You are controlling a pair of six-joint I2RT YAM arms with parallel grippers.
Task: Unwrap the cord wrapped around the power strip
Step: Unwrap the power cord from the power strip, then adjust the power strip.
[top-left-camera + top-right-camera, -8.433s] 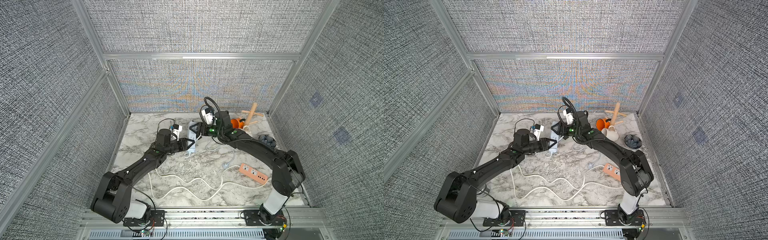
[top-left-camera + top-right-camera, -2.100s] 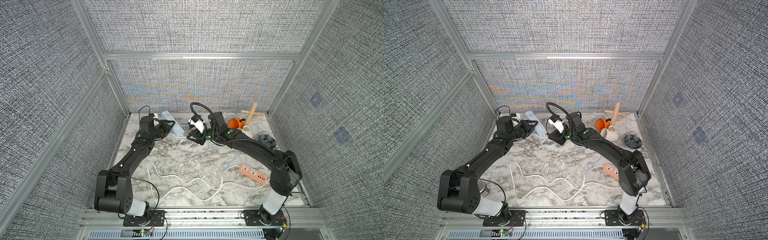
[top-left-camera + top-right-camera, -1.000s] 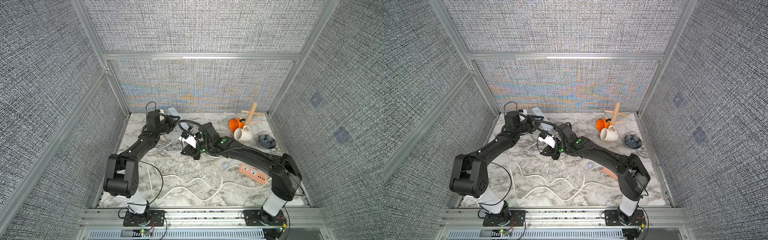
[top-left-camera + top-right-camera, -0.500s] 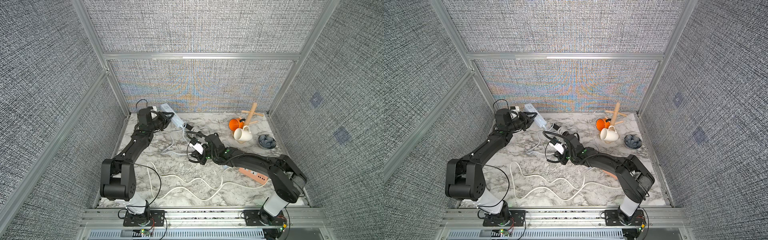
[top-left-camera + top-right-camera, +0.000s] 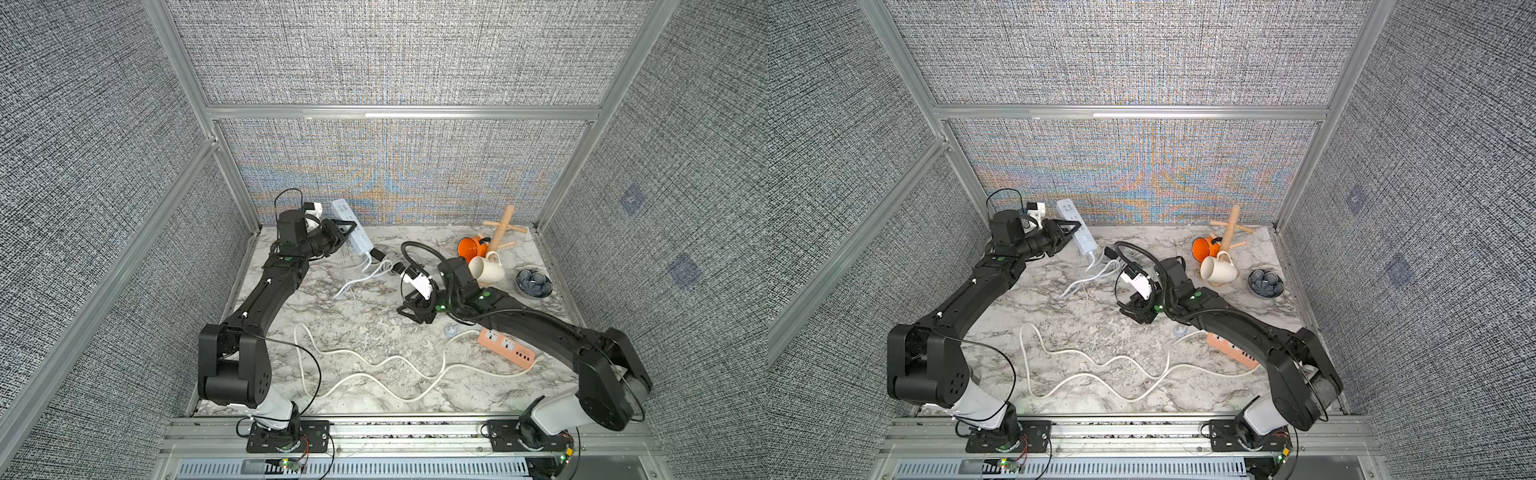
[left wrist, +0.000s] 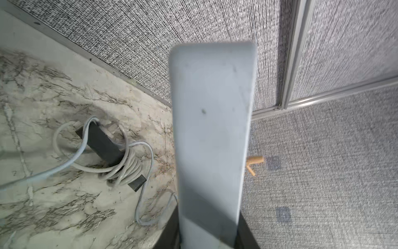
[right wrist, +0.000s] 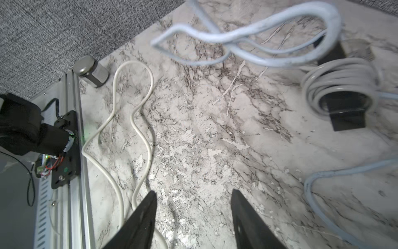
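In left tool (image 5: pixel 351 229), power strip (image 5: pixel 344 210).

The power strip (image 5: pixel 343 210) is smooth matt white plastic, the tabletop (image 5: pixel 365 328) veined marble-look stone, the walls (image 5: pixel 395 54) coarse woven grey cloth, the frame rails (image 5: pixel 399 112) brushed metal, the mug tree (image 5: pixel 505 226) bare wood.

No text, label, brand, number or sign legible in any view. On the white power strip (image 5: pixel 343 208) and on the orange power strip (image 5: pixel 507 348), only socket faces to see in both top views, too small and blurred for any print to be read
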